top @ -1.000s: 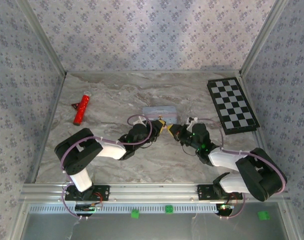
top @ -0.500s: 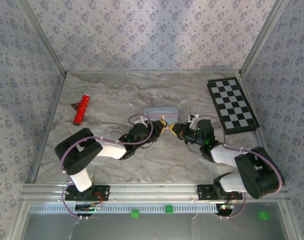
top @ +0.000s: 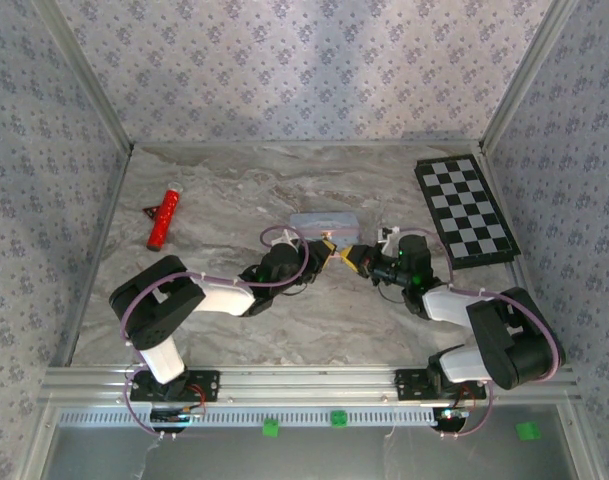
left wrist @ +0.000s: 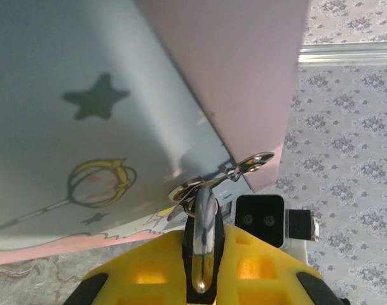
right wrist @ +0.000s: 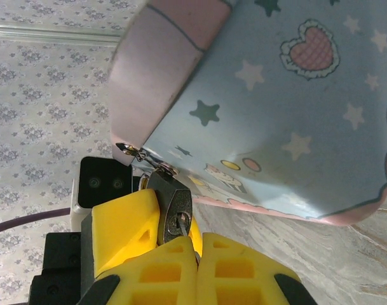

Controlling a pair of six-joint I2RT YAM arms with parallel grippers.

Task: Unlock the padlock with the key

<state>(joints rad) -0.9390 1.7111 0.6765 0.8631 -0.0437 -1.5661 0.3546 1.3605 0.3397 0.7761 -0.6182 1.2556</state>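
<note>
Hanging from the hasp of the pale blue tin (right wrist: 276, 114), the small grey-metal padlock (right wrist: 174, 202) is clamped edge-on by the narrowly closed left gripper (left wrist: 203, 254). The right gripper (right wrist: 196, 248) is shut tight on the key (right wrist: 182, 225), whose tip is seated at the keyhole.

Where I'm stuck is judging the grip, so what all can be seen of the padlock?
The padlock is tiny, dark grey metal, glossy. Its small shackle hooks onto the clasp of the pale blue tin. The left gripper pinches its body between yellow fingers; its keyhole end faces the right gripper, with what looks like the key entering it.
</note>
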